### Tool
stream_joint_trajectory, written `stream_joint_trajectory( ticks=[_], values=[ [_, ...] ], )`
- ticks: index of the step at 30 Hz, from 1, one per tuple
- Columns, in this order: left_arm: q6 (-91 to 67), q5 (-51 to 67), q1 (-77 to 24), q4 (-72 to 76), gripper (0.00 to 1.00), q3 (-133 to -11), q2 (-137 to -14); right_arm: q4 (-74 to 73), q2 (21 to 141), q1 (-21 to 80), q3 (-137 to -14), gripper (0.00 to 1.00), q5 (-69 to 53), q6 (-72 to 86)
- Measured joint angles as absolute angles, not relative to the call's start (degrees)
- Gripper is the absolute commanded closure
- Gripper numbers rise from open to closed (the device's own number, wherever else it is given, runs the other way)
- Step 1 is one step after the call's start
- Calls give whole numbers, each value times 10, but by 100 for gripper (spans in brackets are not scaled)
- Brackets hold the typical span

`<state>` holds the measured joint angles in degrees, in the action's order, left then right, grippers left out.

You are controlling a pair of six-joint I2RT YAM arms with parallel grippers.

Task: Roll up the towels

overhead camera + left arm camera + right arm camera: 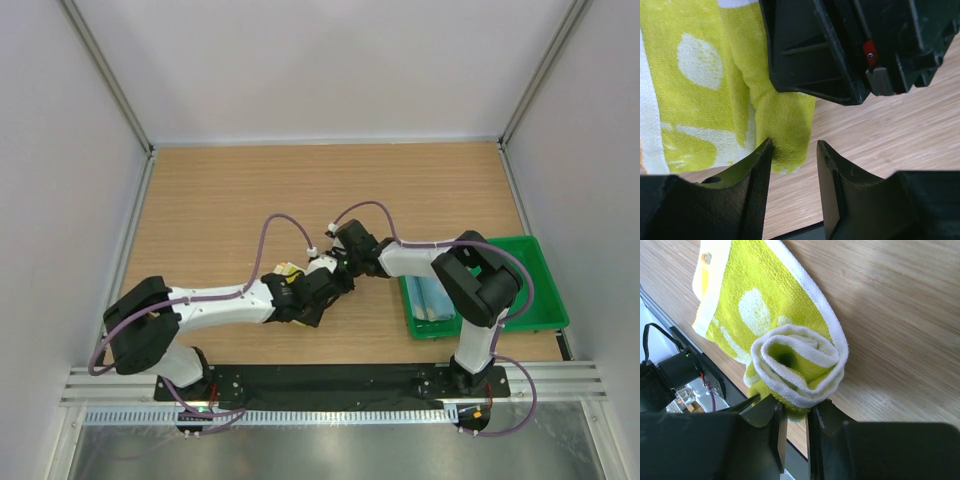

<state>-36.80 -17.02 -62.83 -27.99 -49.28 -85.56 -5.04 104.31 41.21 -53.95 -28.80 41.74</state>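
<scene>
Hiding most of yellow towel [760, 305] overhead: left arm [222, 300], right arm [420, 258], bent inward, wrists meeting. Right gripper [796, 412] clenched on rolled end; left gripper [794, 147] jaws apart at corner. Blue towel [432, 298] in green tray [535, 275], part-hidden.

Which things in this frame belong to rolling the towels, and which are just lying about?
Belongs to the job: yellow towel, partly rolled; light blue towel, in the green tray; right gripper, pinching the yellow roll; left gripper, open beside it.
Just there: green tray; wooden table.
</scene>
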Motion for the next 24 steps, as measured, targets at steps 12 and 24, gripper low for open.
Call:
stream_joint_trajectory(
  ticks=[12,24],
  values=[
    [-369,-190,-637,-257,59,-490,-895,-68,1055,413,-559,84,-289,415],
    [-366,-230,-647,-238,100,-475,-907,-75,1065,413,-571,84,-295,413]
  ],
)
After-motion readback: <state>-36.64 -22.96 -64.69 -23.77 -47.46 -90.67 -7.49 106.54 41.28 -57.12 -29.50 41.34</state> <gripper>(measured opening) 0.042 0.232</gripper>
